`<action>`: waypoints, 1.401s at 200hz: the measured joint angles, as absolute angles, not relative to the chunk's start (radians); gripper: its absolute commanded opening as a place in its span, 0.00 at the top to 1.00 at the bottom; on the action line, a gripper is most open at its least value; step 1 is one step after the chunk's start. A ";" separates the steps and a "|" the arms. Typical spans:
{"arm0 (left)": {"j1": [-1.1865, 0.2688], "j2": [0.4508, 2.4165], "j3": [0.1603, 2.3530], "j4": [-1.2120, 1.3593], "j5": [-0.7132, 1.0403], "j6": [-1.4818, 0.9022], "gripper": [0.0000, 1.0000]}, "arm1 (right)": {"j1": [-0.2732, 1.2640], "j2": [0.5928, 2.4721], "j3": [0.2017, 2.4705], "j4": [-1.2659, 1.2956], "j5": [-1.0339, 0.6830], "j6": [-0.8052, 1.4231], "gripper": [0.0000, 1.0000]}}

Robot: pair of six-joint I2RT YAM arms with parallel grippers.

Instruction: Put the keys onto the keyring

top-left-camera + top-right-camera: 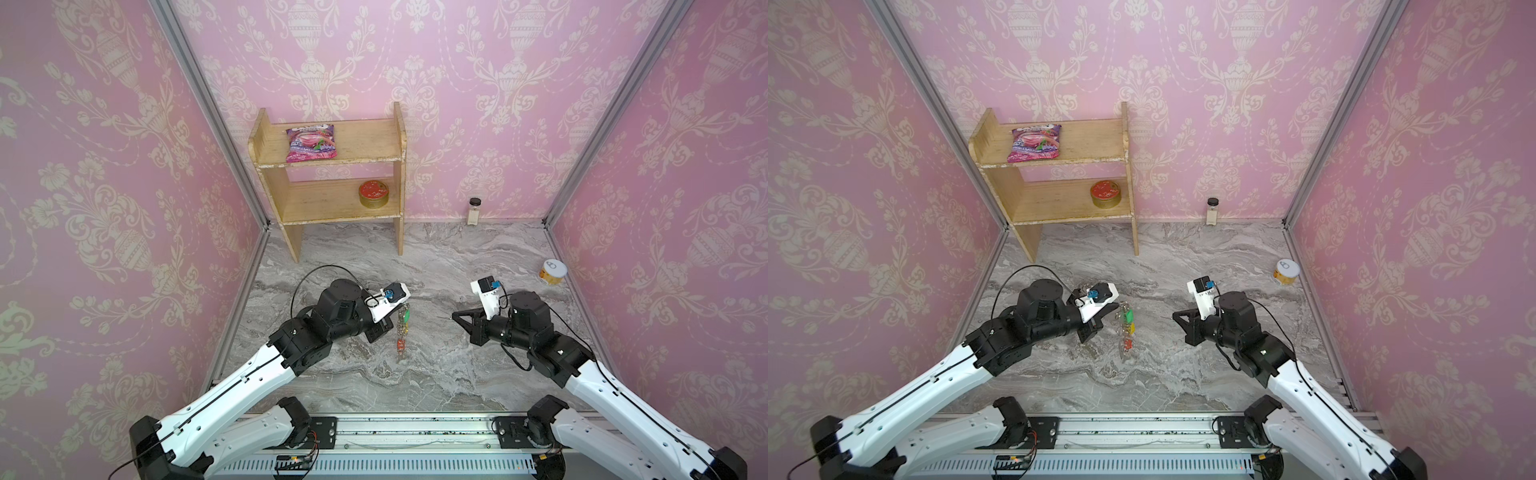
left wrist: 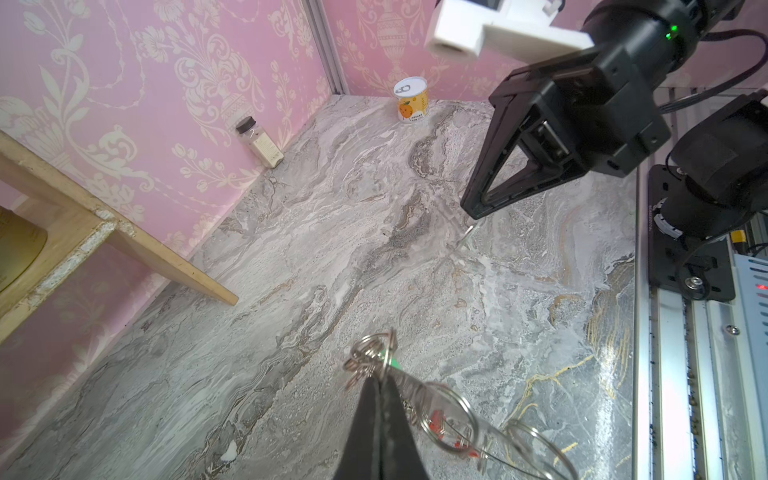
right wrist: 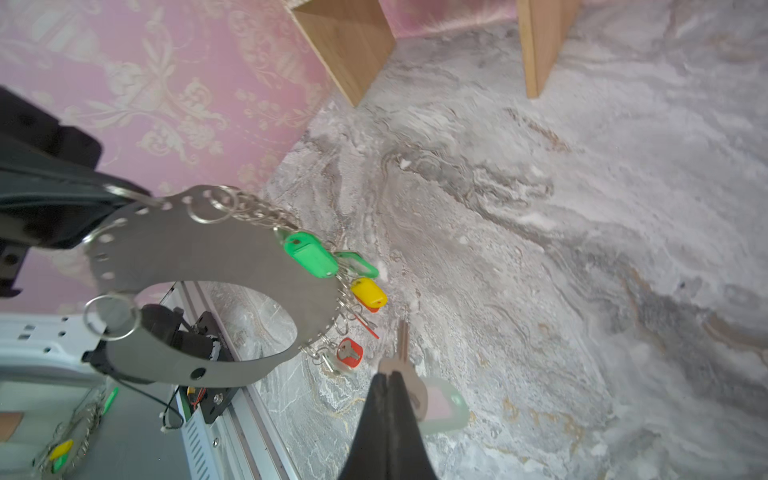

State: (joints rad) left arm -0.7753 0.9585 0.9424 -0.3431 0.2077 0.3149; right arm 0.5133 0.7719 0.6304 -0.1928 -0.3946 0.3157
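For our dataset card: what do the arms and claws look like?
Left arm and right arm: white shells, black joints, thin black cables outside. Left claw and right claw are black, tapering to narrow tips; the right shows a triangular frame.

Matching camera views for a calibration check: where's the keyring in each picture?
Top view: keyring just below mid-frame, edge-on, between the arms.
Top view: same pose, slightly left of centre.
Left wrist: close up, clamped at the tip of the left hand.
Right wrist: broadside and large, grey hoop face showing.
Shared landmark: wooden shelf.
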 measured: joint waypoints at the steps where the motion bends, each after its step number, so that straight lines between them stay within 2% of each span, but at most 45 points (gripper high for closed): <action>1: -0.776 0.959 0.944 -0.344 0.208 0.315 1.00 | 0.513 0.770 0.631 -0.193 -0.397 0.312 1.00; 71: -0.874 1.038 1.141 -0.420 0.231 0.379 1.00 | 0.506 0.685 0.746 -0.177 -0.685 0.012 1.00; 109: -0.944 1.085 1.223 -0.481 0.239 0.427 1.00 | 0.507 0.685 0.839 -0.170 -0.786 -0.123 1.00; 172: -0.953 1.121 1.281 -0.517 0.292 0.449 1.00 | 0.607 0.669 0.899 -0.225 -0.718 -0.279 1.00; 280: -0.944 1.139 1.280 -0.541 0.351 0.463 1.00 | 0.656 0.718 0.890 -0.200 -0.619 -0.345 1.00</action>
State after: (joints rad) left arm -0.9436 1.1393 1.2804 -0.5411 0.3508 0.4625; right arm 0.6559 0.7177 0.8902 -0.2001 -0.6189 -0.3454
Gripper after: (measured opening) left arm 0.044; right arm 0.044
